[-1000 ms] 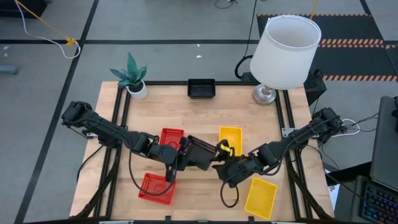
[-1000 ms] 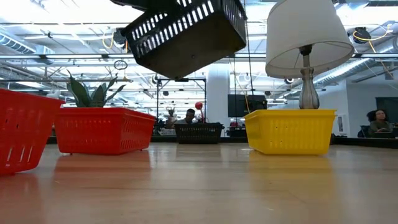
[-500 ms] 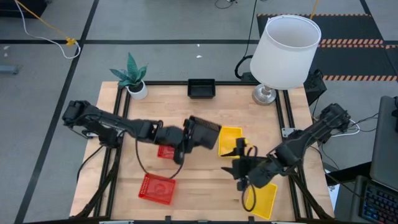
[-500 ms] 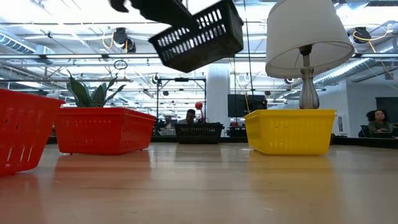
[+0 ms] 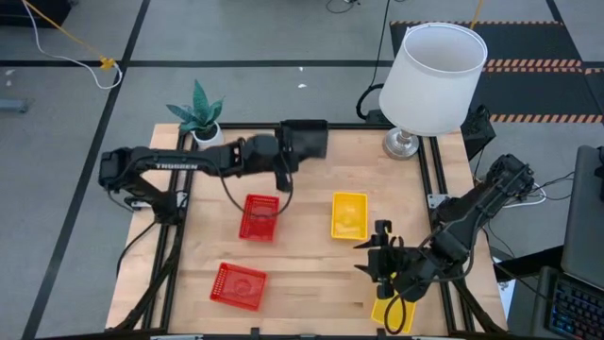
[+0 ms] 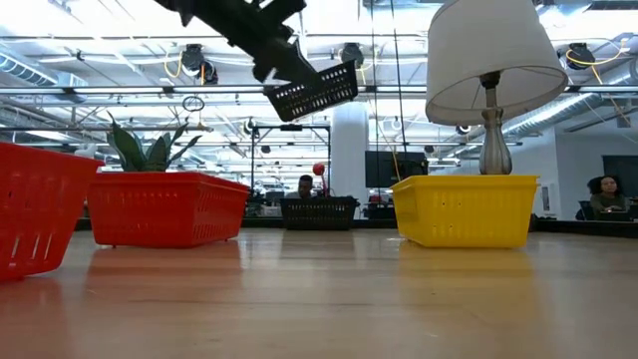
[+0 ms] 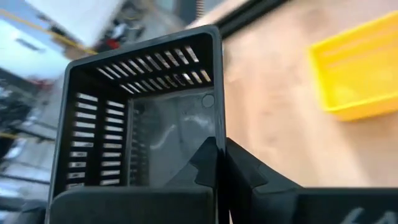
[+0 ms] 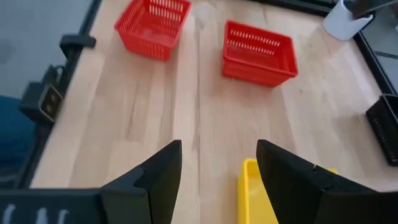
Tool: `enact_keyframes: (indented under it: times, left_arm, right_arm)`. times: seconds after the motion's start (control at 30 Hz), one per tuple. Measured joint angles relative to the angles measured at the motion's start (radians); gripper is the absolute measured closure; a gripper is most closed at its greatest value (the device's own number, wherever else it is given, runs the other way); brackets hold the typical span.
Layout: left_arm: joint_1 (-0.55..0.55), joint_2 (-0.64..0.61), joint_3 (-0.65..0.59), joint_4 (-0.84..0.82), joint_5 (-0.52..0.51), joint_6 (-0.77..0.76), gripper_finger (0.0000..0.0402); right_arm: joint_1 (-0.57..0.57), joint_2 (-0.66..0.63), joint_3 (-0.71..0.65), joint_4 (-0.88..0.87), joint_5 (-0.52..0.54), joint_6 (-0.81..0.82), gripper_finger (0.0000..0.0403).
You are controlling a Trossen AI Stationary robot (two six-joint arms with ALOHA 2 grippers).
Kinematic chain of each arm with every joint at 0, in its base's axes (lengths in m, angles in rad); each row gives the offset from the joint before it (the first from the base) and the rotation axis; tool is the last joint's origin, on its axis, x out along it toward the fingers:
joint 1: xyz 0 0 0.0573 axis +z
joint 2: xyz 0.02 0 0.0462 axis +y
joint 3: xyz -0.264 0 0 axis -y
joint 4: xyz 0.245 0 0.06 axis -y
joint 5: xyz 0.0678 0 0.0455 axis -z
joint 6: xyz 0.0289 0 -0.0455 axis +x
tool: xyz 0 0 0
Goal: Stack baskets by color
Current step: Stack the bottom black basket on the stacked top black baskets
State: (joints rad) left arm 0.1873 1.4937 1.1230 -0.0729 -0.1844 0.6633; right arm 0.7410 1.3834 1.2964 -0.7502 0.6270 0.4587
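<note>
Black basket hung in the air at the table's twelve o'clock edge, its wall pinched in the closed left gripper, while the right gripper gaped empty toward five o'clock.

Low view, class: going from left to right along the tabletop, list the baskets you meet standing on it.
Red basket at the edge → second red basket → distant black basket → yellow basket.
</note>
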Motion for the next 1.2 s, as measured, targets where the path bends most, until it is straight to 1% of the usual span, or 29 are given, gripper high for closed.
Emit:
enact_keyframes:
  times: [0.1, 0.23, 0.33, 0.4, 0.47, 0.53, 0.67, 0.73, 0.8, 0.9, 1.07, 1.2]
  left_arm:
    - [0.051, 0.000, 0.001, 0.035, 0.002, 0.039, 0.0394]
    - [0.117, 0.012, 0.001, 0.084, 0.086, 0.061, 0.0388]
    - [0.157, 0.024, 0.010, 0.080, 0.102, 0.067, 0.0394]
    - [0.173, 0.061, 0.049, 0.077, 0.111, 0.077, 0.0394]
    - [0.187, 0.109, 0.096, 0.014, 0.115, 0.085, 0.0390]
    - [0.194, 0.176, 0.172, -0.011, 0.116, 0.095, 0.0387]
    - [0.214, 0.302, 0.321, -0.143, 0.116, 0.099, 0.0394]
    - [0.223, 0.359, 0.364, -0.178, 0.117, 0.096, 0.0394]
    - [0.232, 0.406, 0.392, -0.172, 0.131, 0.095, 0.0387]
    - [0.249, 0.448, 0.408, -0.175, 0.160, 0.095, 0.0382]
    - [0.288, 0.492, 0.408, -0.198, 0.171, 0.069, 0.0394]
    - [0.314, 0.502, 0.408, -0.219, 0.193, 0.059, 0.0383]
  right_arm:
    - [0.007, 0.000, -0.015, -0.013, 0.000, 0.000, 0.0200]
    - [0.007, -0.002, -0.036, -0.015, -0.001, -0.020, 0.0200]
    - [0.007, -0.005, -0.040, -0.015, 0.000, -0.024, 0.0200]
    - [0.007, -0.010, -0.040, -0.015, 0.000, -0.030, 0.0200]
    - [0.006, -0.019, -0.040, -0.013, 0.000, -0.033, 0.0200]
    - [0.005, -0.032, -0.040, -0.010, 0.000, -0.038, 0.0200]
    - [0.005, -0.061, -0.040, -0.011, 0.000, -0.035, 0.0200]
    - [0.007, -0.074, -0.040, -0.011, 0.000, -0.028, 0.0200]
    - [0.016, -0.085, -0.040, -0.013, 0.000, -0.026, 0.0200]
    - [0.026, -0.094, -0.040, -0.011, 0.000, -0.025, 0.0200]
    - [0.049, -0.095, -0.040, -0.010, 0.000, -0.023, 0.0200]
    - [0.054, -0.095, -0.040, -0.011, 0.000, -0.023, 0.0200]
